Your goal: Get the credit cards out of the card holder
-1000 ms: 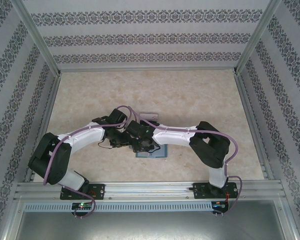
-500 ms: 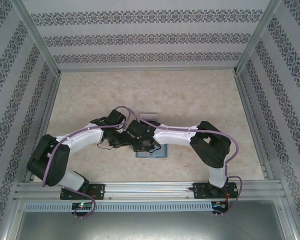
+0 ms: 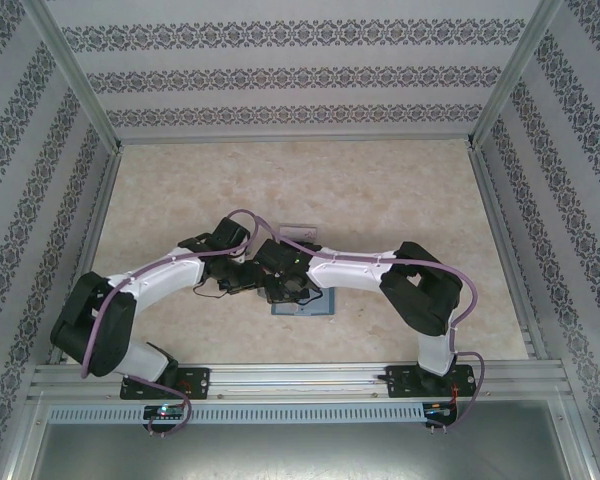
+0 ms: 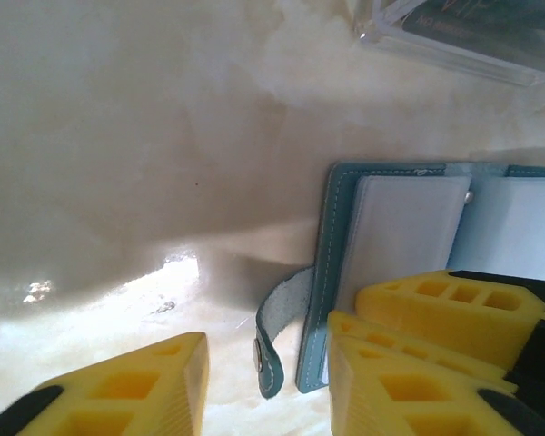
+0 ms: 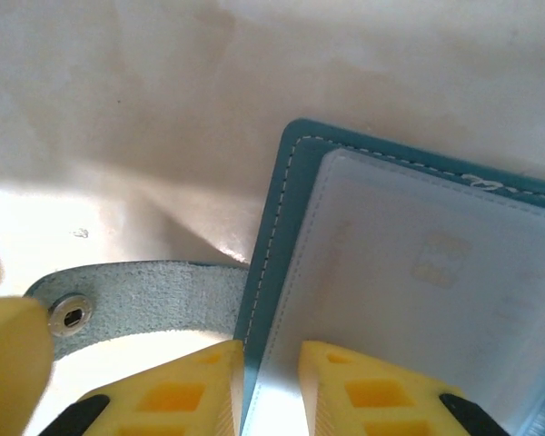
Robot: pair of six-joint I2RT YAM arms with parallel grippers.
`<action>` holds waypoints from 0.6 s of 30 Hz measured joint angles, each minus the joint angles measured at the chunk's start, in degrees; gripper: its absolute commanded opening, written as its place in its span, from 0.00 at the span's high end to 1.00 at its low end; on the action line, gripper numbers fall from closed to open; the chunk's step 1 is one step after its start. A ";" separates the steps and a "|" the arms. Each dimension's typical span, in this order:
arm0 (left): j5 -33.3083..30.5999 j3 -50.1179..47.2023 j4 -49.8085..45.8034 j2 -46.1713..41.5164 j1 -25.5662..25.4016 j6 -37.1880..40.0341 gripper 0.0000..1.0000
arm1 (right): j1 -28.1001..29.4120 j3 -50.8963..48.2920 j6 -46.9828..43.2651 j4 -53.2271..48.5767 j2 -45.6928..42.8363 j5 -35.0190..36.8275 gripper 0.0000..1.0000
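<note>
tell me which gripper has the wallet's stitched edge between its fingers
The right gripper: the card holder's teal edge runs between its fingers. The left gripper stands open over the closing tab instead.

Open teal card holder [image 5: 409, 291], flat

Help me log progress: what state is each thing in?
card holder: open flat, inside up
closing tab: unsnapped, stretched sideways
credit card: tucked inside the holder
clear tray: beyond the holder, something dark inside
left gripper: open, astride the tab
right gripper: narrowly parted over the holder's edge; grip unclear
</note>
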 measured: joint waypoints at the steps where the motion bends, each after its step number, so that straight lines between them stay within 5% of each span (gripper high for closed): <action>1: 0.31 -0.07 0.24 0.52 -0.02 -0.09 0.69 | 0.00 -0.04 0.00 0.02 0.00 -0.04 0.74; 8: 2.29 -0.87 1.99 3.67 -0.02 -0.11 0.93 | 0.00 -0.17 -0.02 0.48 -0.09 -0.35 0.68; 18: 2.47 -0.90 2.03 3.89 -0.02 0.20 0.98 | 0.02 -0.11 -0.11 -1.18 -0.52 1.25 0.56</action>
